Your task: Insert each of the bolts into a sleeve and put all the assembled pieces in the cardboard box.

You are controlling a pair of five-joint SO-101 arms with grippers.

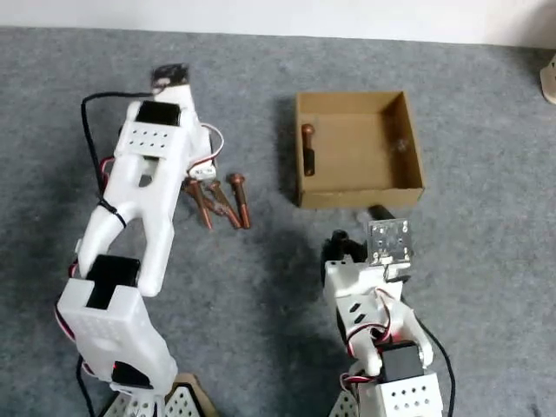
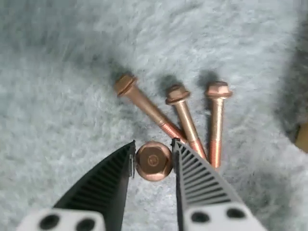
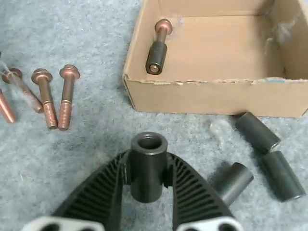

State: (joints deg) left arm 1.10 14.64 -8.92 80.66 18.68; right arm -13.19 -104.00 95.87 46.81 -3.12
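Left gripper pinches a copper bolt seen end-on: flanged head toward the wrist camera, long axis running away toward the grey carpet. Just beyond, three loose bolts lie flat, heads farthest, threaded tips converging near the fingers. Right gripper clamps a dark sleeve, open bore toward its wrist camera. Three spare sleeves lie on their sides beside the cardboard box. Inside, one assembled piece lies along a side wall. A pale strip borders the carpet's far edge.
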